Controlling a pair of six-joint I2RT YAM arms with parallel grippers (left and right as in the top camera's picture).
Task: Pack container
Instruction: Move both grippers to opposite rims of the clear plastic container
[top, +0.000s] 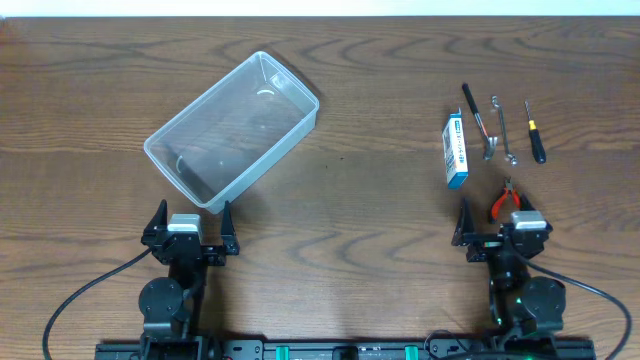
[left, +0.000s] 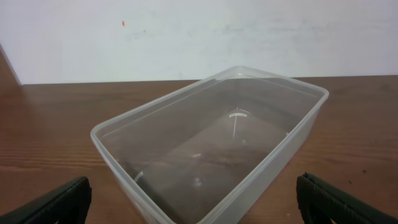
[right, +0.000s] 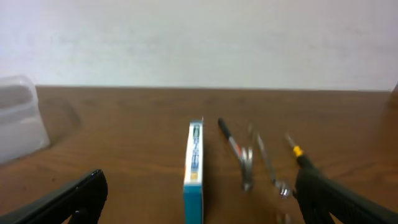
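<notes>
Left gripper (top: 193, 212) hovers at seven o'clock above the table (top: 360, 230), jaws spread wide. The container (top: 232, 130) lies slanted just beyond it, at ten o'clock. Right gripper (top: 492, 220), at five o'clock, is spread wide too, with red pliers (top: 505, 200) just ahead of it. Farther out at two o'clock lie a blue box (top: 456, 150), a wrench (top: 503, 132) and a screwdriver (top: 536, 135), side by side.
</notes>
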